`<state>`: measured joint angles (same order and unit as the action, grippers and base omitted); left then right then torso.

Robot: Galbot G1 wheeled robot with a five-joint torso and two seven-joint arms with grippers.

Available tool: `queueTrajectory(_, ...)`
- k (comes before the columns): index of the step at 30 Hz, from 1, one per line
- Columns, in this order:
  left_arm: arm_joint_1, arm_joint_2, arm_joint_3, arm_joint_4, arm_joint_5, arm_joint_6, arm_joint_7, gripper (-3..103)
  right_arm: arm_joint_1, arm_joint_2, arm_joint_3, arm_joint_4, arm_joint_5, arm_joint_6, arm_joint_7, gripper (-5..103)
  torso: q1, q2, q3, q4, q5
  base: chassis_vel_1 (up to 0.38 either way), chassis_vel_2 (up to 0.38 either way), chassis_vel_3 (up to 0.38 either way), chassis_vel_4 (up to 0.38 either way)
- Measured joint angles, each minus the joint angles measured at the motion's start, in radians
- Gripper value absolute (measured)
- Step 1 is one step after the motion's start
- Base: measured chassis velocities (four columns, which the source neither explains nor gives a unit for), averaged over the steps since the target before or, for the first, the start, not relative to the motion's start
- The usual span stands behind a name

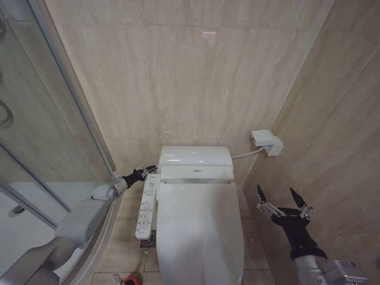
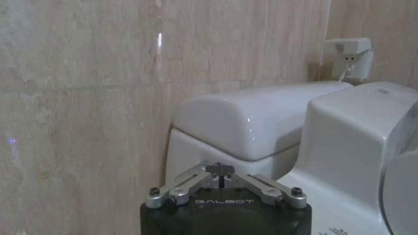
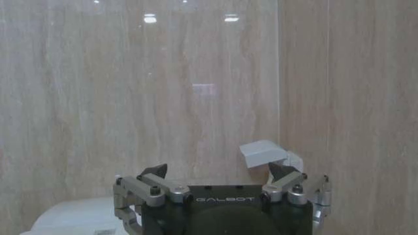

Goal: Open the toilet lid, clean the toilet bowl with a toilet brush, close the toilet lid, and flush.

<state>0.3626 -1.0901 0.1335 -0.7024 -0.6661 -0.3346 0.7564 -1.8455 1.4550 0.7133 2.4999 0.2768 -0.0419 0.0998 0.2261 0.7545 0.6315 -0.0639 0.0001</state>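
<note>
The glossy white oval toilet lid lies shut over the bowl. The left gripper, fingers pinched together, reaches beside the smooth tank; the right gripper hovers wide, near the beige stone-tiled wall.

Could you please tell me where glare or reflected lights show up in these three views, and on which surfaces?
Head view: a soft sheen on the closed toilet lid and a pale bright patch on the wall tile. Left wrist view: a thin bright streak on the wall and a highlight on the tank, beyond the shut left gripper. Right wrist view: ceiling lights mirrored in the glossy tile above the open right gripper.
</note>
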Motion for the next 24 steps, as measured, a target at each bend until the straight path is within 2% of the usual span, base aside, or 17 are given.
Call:
queueTrajectory(13,-0.006,0.016,-0.019,0.023,-0.005,0.005,0.018,0,0.000,0.000,0.000,0.000,0.000,0.000,0.000,100,0.000,0.000,0.000,0.0000,-0.0001,0.000,0.000,0.000,0.000)
queueTrajectory(24,-0.005,0.003,-0.018,0.060,0.001,0.006,0.032,0,0.000,0.000,0.000,0.000,0.000,0.000,0.000,100,0.000,0.000,0.000,-0.0001,-0.0001,0.000,0.000,0.000,0.000)
